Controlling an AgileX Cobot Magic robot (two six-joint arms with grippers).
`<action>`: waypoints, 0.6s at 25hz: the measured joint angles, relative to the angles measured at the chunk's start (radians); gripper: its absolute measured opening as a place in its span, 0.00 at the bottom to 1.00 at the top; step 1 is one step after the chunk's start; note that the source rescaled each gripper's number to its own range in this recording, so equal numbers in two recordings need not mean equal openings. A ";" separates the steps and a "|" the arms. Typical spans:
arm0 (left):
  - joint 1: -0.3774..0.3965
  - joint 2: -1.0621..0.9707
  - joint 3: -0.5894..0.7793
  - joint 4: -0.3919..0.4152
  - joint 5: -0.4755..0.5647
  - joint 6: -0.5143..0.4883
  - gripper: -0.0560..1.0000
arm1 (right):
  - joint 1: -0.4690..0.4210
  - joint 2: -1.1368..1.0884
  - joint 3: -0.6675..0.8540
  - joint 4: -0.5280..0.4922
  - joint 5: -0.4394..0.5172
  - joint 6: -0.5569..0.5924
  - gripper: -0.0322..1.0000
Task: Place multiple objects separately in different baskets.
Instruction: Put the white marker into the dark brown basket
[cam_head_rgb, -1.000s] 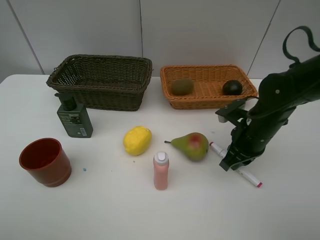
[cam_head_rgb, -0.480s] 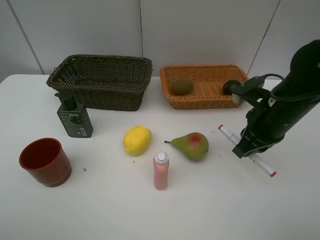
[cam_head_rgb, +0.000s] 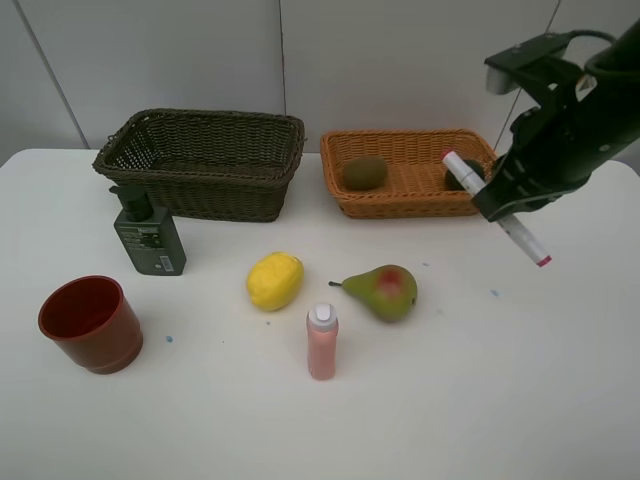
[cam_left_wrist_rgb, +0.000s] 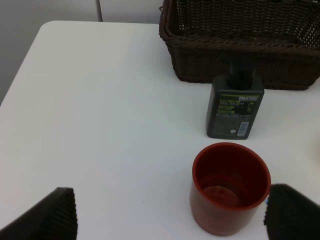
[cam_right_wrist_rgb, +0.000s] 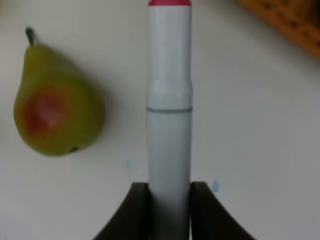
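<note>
My right gripper (cam_head_rgb: 500, 205) is shut on the white marker (cam_head_rgb: 522, 235), holding it in the air in front of the orange-tan basket (cam_head_rgb: 470, 198); the right wrist view shows the marker (cam_right_wrist_rgb: 169, 100) clamped between the dark fingers (cam_right_wrist_rgb: 137, 210), above the table and near the pear (cam_right_wrist_rgb: 55, 105). A brown kiwi (cam_head_rgb: 365, 172) and a dark green round fruit (cam_head_rgb: 458, 178) lie in that basket. The dark brown basket (cam_head_rgb: 205, 160) looks empty. On the table stand the lemon (cam_head_rgb: 274, 280), pear (cam_head_rgb: 385, 291), pink bottle (cam_head_rgb: 321, 342), pump bottle (cam_head_rgb: 148, 236) and red cup (cam_head_rgb: 90, 323). My left gripper (cam_left_wrist_rgb: 170, 215) hangs open off to the side.
The table's left edge (cam_left_wrist_rgb: 22, 75) runs well away from the cup and the pump bottle (cam_left_wrist_rgb: 235, 107). A grey panelled wall stands behind both baskets. Bare white tabletop (cam_head_rgb: 520, 380) spreads along the front right.
My right gripper has lifted the marker off the table and carried it up and back toward the orange-tan basket. Everything else has stayed where it was.
</note>
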 joint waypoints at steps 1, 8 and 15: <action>0.000 0.000 0.000 0.000 0.000 0.000 0.98 | 0.000 0.000 -0.032 0.000 0.003 0.000 0.03; 0.000 0.000 0.000 0.000 0.000 0.000 0.98 | 0.003 0.054 -0.221 0.025 0.034 0.000 0.03; 0.000 0.000 0.000 0.000 0.000 0.000 0.98 | 0.062 0.233 -0.414 0.025 0.037 -0.020 0.03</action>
